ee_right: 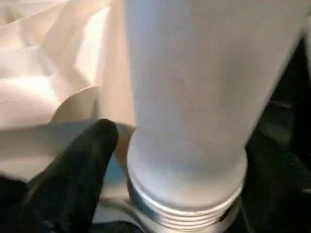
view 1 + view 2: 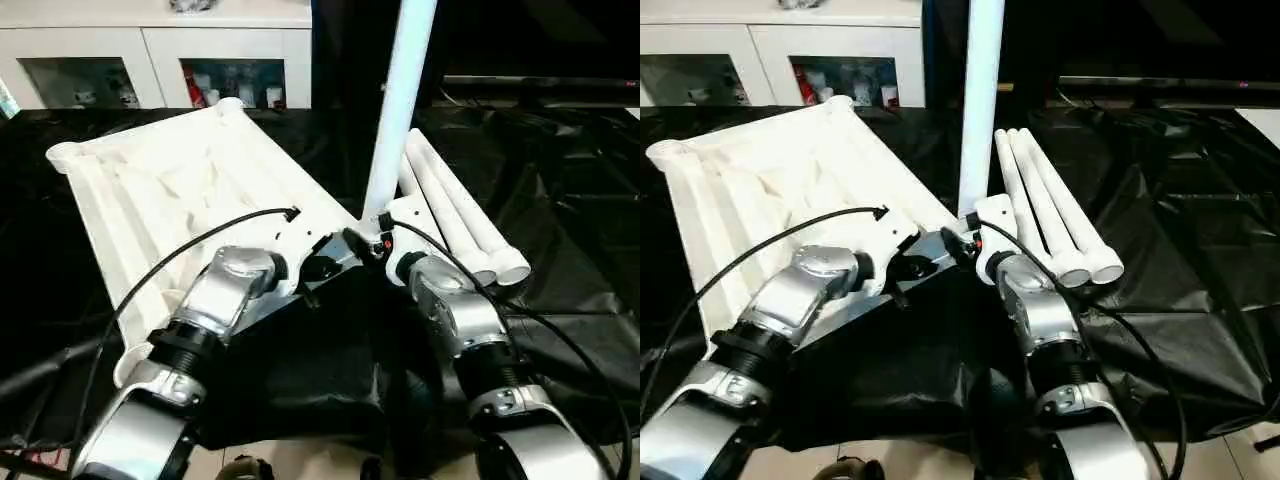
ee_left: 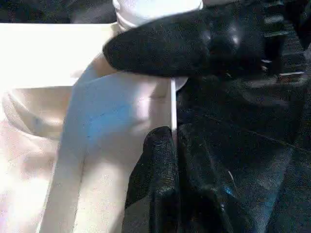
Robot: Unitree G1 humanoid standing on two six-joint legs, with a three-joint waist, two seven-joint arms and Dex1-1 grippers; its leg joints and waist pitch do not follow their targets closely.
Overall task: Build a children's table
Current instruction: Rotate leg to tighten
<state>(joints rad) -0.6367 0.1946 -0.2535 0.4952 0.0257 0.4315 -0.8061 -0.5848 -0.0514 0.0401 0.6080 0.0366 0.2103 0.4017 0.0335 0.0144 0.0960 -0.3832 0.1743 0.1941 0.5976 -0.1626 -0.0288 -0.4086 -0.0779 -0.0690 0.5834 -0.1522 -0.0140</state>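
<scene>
The left pincer (image 2: 352, 243) is sitting pressed together against the near corner of the tabletop (image 2: 180, 190), which is lying upside down on the black-draped surface (image 2: 580, 180). The right pincer (image 1: 160, 194) is standing spread around the threaded foot of an upright leg (image 2: 400, 110) at that corner socket. Three spare legs (image 2: 455, 215) are lying just beside, with a cabinet (image 2: 150, 50) behind.

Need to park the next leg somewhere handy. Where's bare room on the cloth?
The black cloth right of the three spare legs is bare, up to the dark unit at the back. Crowded: the near corner of the table top, where both arms meet the upright leg.
</scene>
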